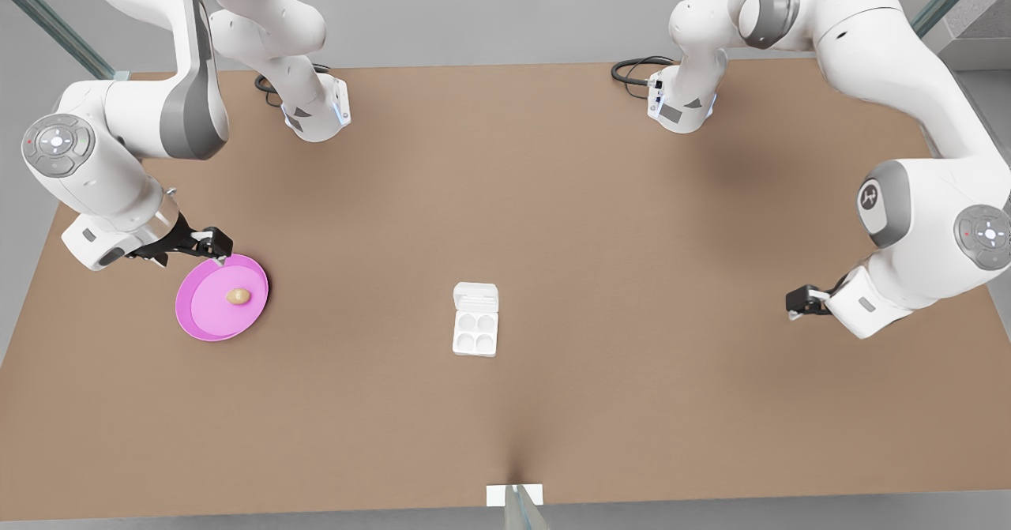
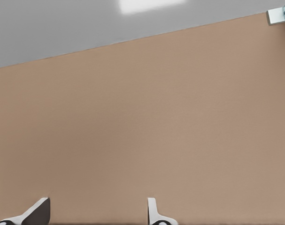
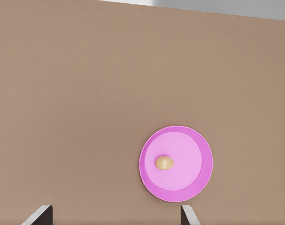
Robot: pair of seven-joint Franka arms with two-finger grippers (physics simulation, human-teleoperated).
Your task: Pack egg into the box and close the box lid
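One egg (image 1: 238, 296) lies on the pink plate (image 1: 201, 321). Lower the wide-open right tool (image 1: 215, 250) centrally over it; the left tool (image 1: 792, 303), also wide, waits.

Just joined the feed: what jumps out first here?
The pink plate with the egg on it, at the front view's left, right gripper, open, by its rim. Mid-table sits the white box, lid open, cups empty. The left gripper, open, waits at the front view's right.
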